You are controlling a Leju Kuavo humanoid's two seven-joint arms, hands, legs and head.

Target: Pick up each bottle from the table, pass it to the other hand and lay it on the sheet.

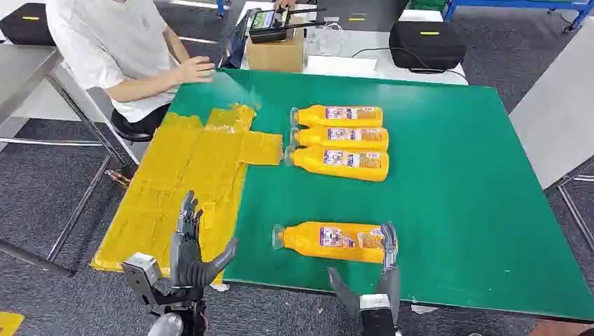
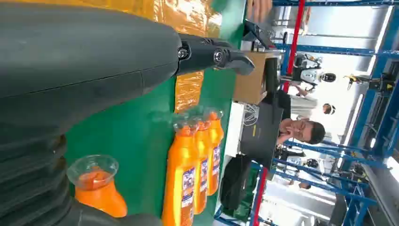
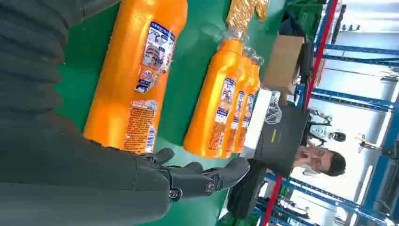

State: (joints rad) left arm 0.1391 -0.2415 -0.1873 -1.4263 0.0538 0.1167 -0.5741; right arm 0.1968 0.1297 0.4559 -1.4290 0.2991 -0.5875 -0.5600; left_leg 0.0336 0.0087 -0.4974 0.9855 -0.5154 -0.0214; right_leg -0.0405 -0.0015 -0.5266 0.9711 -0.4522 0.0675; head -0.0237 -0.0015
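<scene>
Three orange plastic bottles (image 1: 338, 116) lie side by side beyond the near orange bottle (image 1: 329, 241); crinkled yellow sheet (image 1: 178, 185) left. Left hand (image 1: 190, 245) and right hand (image 1: 382, 276) both spread, empty.

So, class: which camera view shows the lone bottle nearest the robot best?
The head view: the lone bottle lies whole on the green table, clear cap to base, the right hand at its base. The right wrist view shows its labelled body; the left wrist view shows its cap end.
</scene>
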